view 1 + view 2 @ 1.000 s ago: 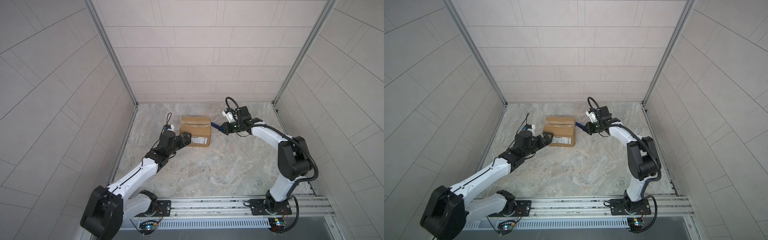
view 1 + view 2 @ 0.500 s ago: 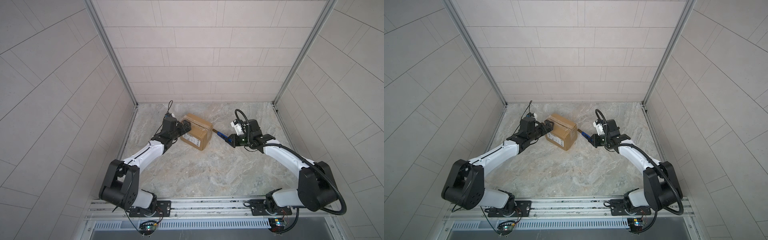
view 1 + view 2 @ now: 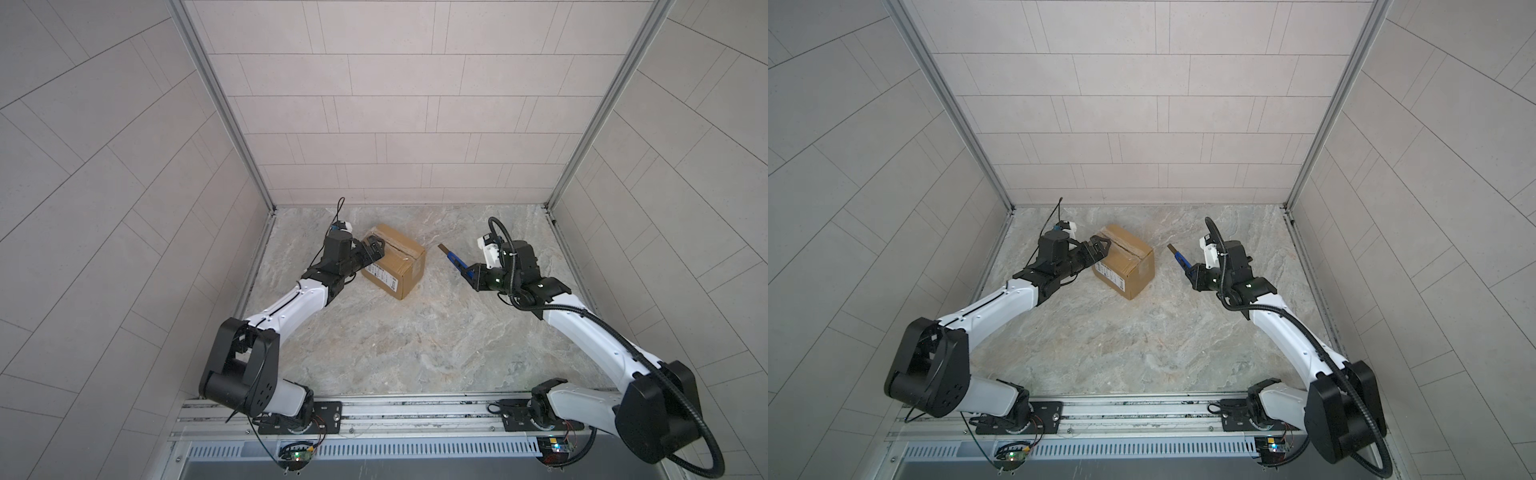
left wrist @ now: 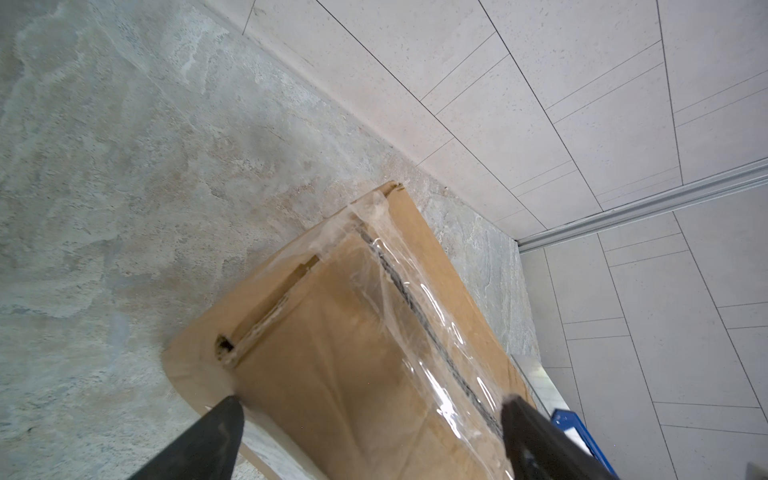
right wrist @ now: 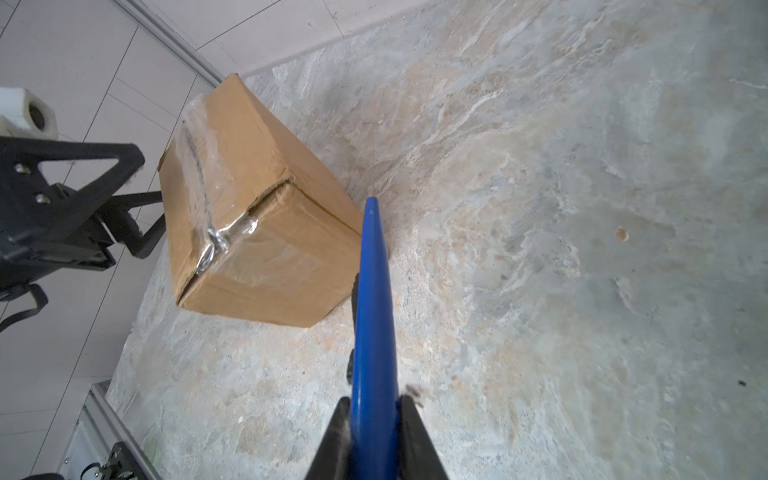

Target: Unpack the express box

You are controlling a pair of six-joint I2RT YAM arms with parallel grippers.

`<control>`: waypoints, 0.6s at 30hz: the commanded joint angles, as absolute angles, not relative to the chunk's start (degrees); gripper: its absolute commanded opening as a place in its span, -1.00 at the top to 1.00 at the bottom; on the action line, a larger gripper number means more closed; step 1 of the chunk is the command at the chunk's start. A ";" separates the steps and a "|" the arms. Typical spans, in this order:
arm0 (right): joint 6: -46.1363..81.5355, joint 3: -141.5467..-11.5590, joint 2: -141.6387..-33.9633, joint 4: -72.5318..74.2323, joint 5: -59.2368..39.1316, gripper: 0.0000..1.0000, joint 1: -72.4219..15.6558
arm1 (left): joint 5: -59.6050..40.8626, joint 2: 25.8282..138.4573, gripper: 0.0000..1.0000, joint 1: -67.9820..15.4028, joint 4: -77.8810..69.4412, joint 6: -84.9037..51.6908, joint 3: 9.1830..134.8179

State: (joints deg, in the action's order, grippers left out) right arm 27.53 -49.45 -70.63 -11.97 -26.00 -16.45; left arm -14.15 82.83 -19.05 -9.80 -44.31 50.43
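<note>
The left end effector (image 3: 374,251) gapes astride the small brown cardboard express box (image 3: 399,266), so the blue utility knife (image 3: 455,262) clamped in the right end effector (image 3: 474,276) could cut its tape.

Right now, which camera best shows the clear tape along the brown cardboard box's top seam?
Left wrist view: the clear tape runs close up along the seam of the cardboard box. The right wrist view shows it farther off, crumpled at one end; in both top views it is faint.
</note>
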 commanded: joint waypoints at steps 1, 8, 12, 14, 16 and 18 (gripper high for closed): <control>28.07 -52.25 -74.18 -6.23 -27.82 1.00 -16.44 | -14.80 80.73 -1.00 -20.83 -12.11 -45.28 49.69; 29.04 -56.01 -79.36 -5.60 -31.79 1.00 -20.05 | -13.01 81.58 -1.00 -21.97 -12.05 -45.03 49.59; 31.12 -53.69 -76.68 -7.60 -30.18 1.00 -21.09 | -13.07 83.57 -1.00 -21.50 -11.66 -44.32 51.31; 31.73 -51.55 -73.41 -9.22 -27.51 1.00 -21.01 | -13.62 84.17 -1.00 -21.20 -11.84 -44.06 51.91; 32.17 -49.09 -69.55 -9.71 -25.42 1.00 -20.84 | -13.79 84.45 -0.99 -21.02 -11.41 -43.65 52.38; 33.10 -47.33 -65.75 -11.12 -24.23 1.00 -20.59 | -14.27 84.55 -1.00 -20.83 -11.27 -43.43 52.43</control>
State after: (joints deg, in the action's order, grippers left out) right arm 31.24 -48.53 -70.87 -9.32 -27.46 -20.91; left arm -13.74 84.18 -21.26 -10.61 -44.95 50.57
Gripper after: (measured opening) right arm 0.190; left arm 0.995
